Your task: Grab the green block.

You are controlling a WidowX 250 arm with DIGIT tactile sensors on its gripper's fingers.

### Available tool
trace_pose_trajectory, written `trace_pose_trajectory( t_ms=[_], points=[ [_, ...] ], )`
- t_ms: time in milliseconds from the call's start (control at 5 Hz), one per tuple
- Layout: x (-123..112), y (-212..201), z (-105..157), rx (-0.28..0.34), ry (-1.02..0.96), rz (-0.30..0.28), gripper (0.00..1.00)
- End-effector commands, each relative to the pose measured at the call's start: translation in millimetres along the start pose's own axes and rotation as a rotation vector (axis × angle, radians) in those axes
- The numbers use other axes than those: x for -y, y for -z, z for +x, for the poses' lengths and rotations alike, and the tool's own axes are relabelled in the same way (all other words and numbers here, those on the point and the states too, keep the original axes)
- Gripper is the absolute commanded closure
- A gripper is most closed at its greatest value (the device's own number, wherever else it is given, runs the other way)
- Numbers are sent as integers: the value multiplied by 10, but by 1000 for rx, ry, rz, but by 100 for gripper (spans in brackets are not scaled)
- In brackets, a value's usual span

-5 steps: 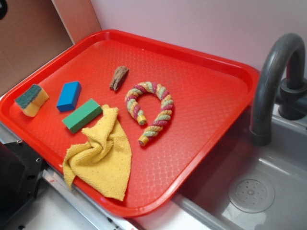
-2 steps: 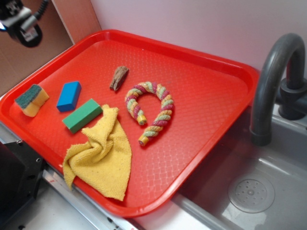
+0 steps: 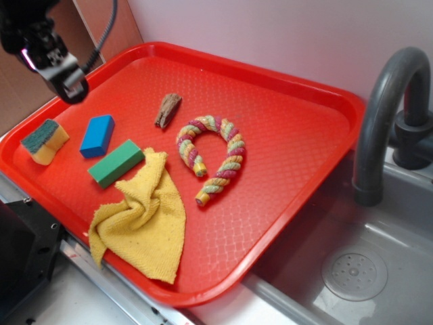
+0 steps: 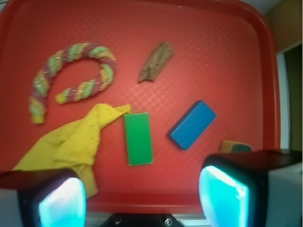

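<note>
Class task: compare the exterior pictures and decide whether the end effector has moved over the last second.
Yes. The end effector was out of view, then entered at the top left and descended rightward toward the tray's far-left rim.

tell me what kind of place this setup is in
Likely a toy or mock kitchen counter: a grey sink basin with a drain and a curved dark faucet sits beside a red tray that holds a scrubbing sponge and a yellow cloth.

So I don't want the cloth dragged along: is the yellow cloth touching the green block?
Touching. In the wrist view a corner of the yellow cloth meets the upper edge of the green block, with no red tray showing between; the exterior view agrees.
</note>
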State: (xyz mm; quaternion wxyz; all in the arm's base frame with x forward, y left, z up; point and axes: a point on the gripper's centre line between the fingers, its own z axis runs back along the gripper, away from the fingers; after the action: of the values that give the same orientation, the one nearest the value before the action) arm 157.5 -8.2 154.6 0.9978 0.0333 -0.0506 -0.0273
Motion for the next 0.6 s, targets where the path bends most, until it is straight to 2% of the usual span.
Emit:
trace_pose_trajectory(
  t_ms=[0,400],
  points=[
    [31,511,78,-51,-12,84,0],
    [140,995,94,-117,32,104,0]
  ],
)
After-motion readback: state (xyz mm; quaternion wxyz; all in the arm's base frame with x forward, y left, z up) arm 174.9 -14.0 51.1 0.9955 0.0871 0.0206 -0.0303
